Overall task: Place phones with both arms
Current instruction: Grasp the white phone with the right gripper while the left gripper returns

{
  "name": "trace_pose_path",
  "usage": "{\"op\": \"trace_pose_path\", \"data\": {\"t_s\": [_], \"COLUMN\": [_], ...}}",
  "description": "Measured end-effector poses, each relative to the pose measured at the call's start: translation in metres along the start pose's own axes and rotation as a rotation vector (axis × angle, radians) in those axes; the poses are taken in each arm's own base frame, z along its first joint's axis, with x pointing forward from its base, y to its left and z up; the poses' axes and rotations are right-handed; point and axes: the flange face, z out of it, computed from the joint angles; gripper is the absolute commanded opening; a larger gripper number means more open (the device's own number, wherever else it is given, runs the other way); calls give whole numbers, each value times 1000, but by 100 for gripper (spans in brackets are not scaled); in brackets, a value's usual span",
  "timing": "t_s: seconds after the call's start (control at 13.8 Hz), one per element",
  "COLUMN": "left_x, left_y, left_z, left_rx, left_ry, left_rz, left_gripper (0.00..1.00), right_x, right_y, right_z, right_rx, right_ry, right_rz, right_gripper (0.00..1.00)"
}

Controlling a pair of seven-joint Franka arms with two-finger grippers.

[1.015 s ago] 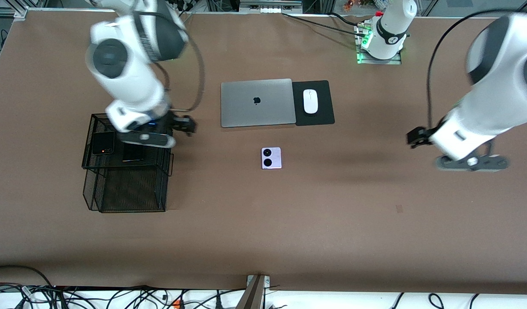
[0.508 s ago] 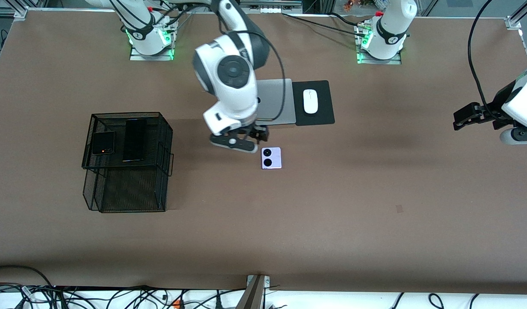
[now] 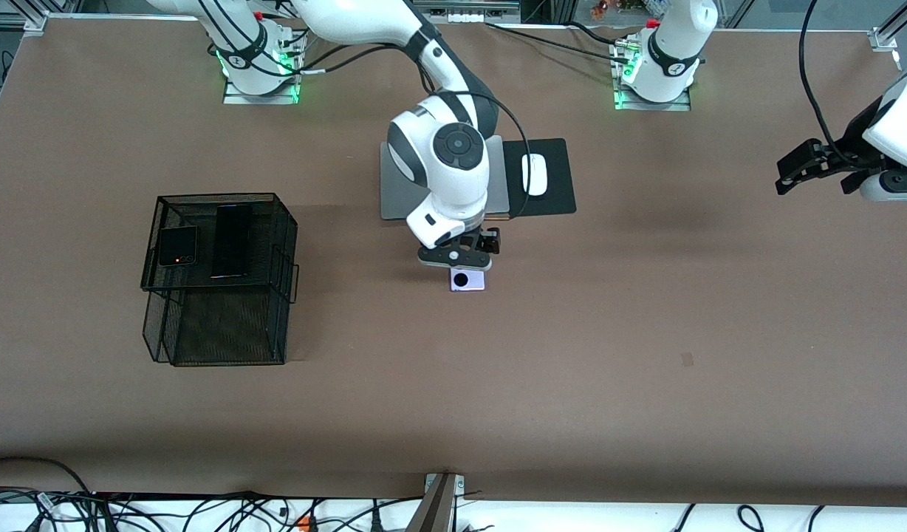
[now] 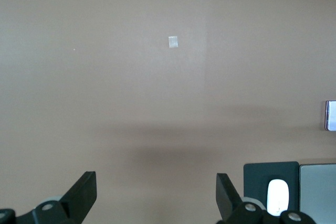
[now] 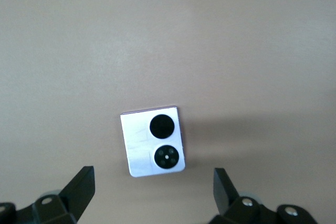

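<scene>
Lots of bare desk (image 3: 572,384) here, basically the whole strip nearest the front camera is open for anything to pass.

The right gripper (image 3: 464,260) hangs over the lilac phone (image 3: 468,281) with its fingers (image 5: 79,187) spread wide, bare desk on either side of the phone.

Just farther from the camera sit the laptop (image 3: 398,185) and the mouse pad (image 3: 557,177) with the mouse (image 3: 535,174), so that way is crowded.

The wire basket (image 3: 217,281) blocks the right arm's end, with a flip phone (image 3: 177,245) and a slim phone (image 3: 232,240) on top.

The left gripper (image 3: 801,166) waits, open, over the bare desk at its own end.
</scene>
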Motion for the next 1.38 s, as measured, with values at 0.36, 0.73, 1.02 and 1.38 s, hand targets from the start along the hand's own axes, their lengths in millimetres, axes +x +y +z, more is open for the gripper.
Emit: {"op": "trace_pose_path", "data": {"t_s": [0.36,0.73,1.02,1.38], "left_x": [-1,0,0,1], "left_y": [3,3,2,-1], "left_z": [2,2,2,3], "left_rx": [1,0,0,0], "left_ry": [-6,-5,-4,-5], "left_rz": [6,6,3,-3], "left_gripper": [100,100,100,100], "right_x": [-4,-21,-25,-25], "right_y": [-4,-15,-9,-5], "right_z": [52,76,94,99], "right_rx": [13,36,29,26], "right_ry": [55,56,57,59], "right_rz": [-45,-58,-57,-54], "right_gripper": [100,100,100,100]}}
